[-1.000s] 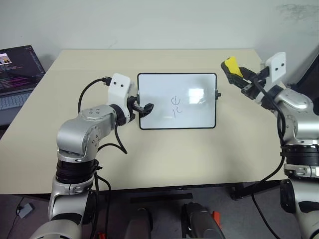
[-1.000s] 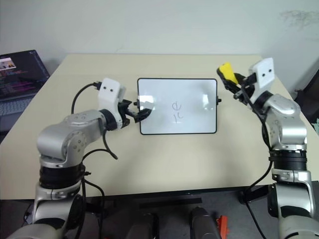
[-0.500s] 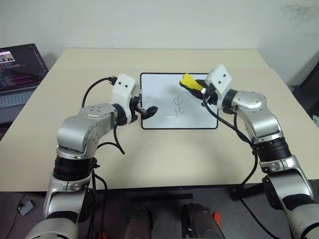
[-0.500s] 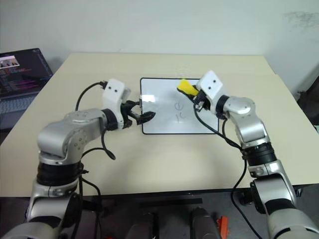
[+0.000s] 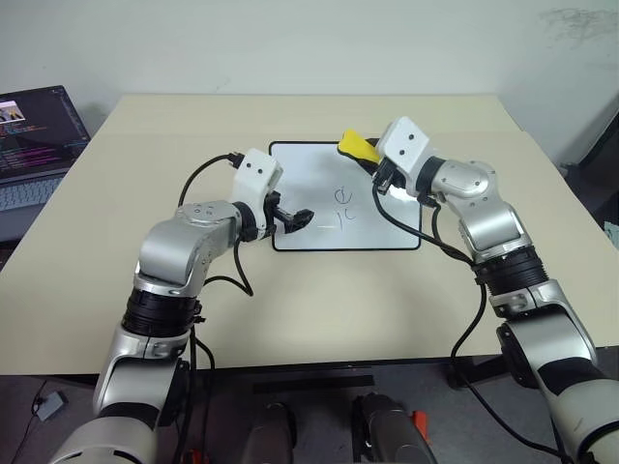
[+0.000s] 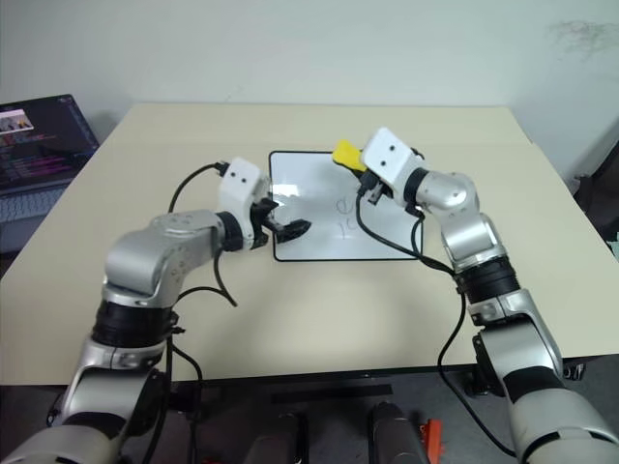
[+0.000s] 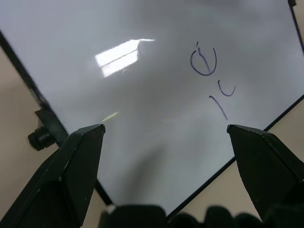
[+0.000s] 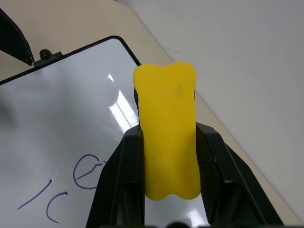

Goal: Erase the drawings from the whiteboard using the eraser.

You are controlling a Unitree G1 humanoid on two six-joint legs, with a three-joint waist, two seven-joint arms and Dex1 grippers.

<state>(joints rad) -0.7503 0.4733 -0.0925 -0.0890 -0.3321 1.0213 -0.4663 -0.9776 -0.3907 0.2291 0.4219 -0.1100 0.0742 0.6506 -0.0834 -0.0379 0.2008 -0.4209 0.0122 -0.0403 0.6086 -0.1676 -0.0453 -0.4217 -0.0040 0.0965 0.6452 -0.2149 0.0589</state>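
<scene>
With the left gripper [image 5: 302,217] spread open over the whiteboard [image 5: 300,184], nothing pins it; the right gripper [image 8: 168,156], clamping the eraser [image 5: 357,147], could shove it before reaching the drawings [image 5: 341,203].

This looks like an office or a small lab room set up for robot trials. A plain beige tabletop [image 5: 319,290] stands close against a bare pale wall [image 5: 290,43], with grey flooring [image 5: 29,406] below its front edge. At the far left corner an open laptop [image 5: 34,130] shows a dark screen full of coloured lines of code. A small desktop whiteboard [image 5: 309,169] lies flat in the middle. The furnishing is sparse and functional, with nothing domestic about it.
</scene>
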